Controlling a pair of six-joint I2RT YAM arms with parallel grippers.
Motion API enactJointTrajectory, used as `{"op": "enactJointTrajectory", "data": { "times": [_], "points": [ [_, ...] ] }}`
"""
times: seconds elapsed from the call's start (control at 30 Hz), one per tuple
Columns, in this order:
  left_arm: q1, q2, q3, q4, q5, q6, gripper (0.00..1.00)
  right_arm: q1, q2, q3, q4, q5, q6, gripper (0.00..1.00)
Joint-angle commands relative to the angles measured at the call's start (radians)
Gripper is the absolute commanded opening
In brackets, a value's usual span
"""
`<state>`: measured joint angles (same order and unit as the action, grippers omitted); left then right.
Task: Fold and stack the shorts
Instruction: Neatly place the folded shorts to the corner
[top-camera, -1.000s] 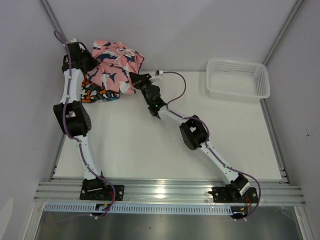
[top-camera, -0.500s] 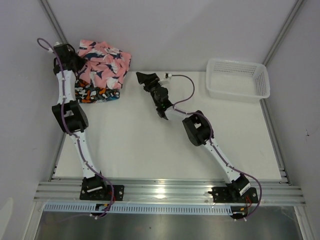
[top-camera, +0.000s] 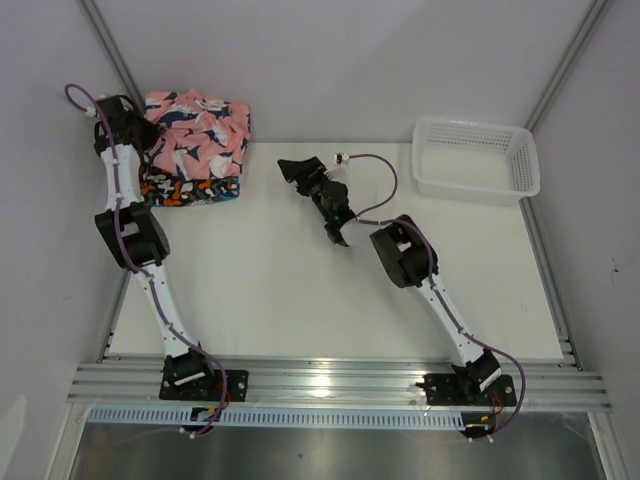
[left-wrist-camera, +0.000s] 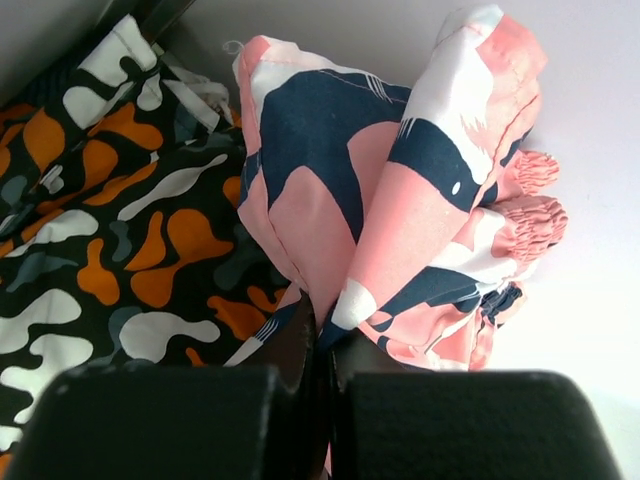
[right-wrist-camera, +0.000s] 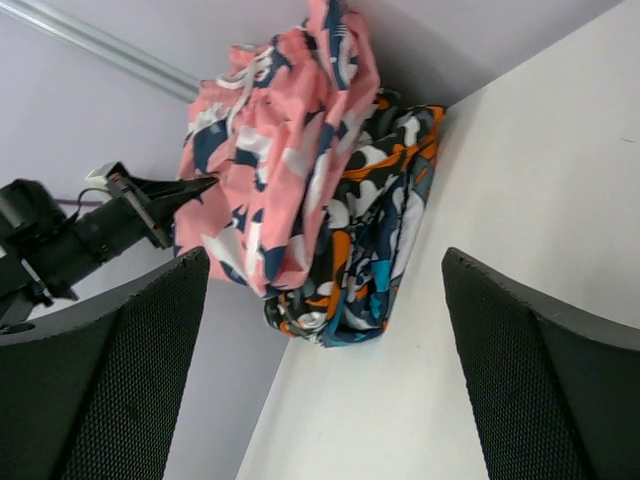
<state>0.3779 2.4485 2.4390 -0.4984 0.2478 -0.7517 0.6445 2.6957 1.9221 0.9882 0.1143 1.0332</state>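
Shorts are piled in the far left corner of the counter (top-camera: 300, 290) — the pink-navy pair (top-camera: 200, 125) on top, the orange-black camouflage pair (top-camera: 170, 187) under it, the blue-teal patchwork pair (top-camera: 218, 193) at the bottom. My left hand (left-wrist-camera: 322, 335) is closed tight, pinching a fold of the pink-navy pair. Further right, my right hand (top-camera: 292, 168) hovers over bare counter — fingers spread wide, gripping nothing. A white mesh basket (top-camera: 470, 128) sits at the far right.
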Motion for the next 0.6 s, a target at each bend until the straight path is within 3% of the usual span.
{"op": "enactJointTrajectory", "data": {
  "times": [0.0,0.13,0.33,0.43,0.53,0.57],
  "points": [
    [0.058,-0.008,0.029,-0.086,0.007,-0.049,0.00,0.009,-0.144,-0.060,0.105,-0.030,-0.050,0.99],
    [0.059,-0.014,0.015,-0.108,-0.019,0.009,0.00,0.015,-0.172,-0.098,0.101,-0.036,-0.087,0.99],
    [0.038,-0.088,-0.047,-0.082,-0.191,0.150,0.01,0.014,-0.180,-0.126,0.124,-0.050,-0.081,0.99],
    [0.018,-0.115,-0.073,-0.055,-0.304,0.196,0.18,0.014,-0.178,-0.127,0.124,-0.061,-0.079,0.99],
    [0.004,-0.125,-0.035,-0.066,-0.358,0.213,0.61,0.014,-0.177,-0.136,0.125,-0.068,-0.082,0.99],
    [0.001,-0.125,-0.028,-0.071,-0.372,0.216,0.97,0.014,-0.180,-0.138,0.127,-0.074,-0.084,0.99]
  ]
}}
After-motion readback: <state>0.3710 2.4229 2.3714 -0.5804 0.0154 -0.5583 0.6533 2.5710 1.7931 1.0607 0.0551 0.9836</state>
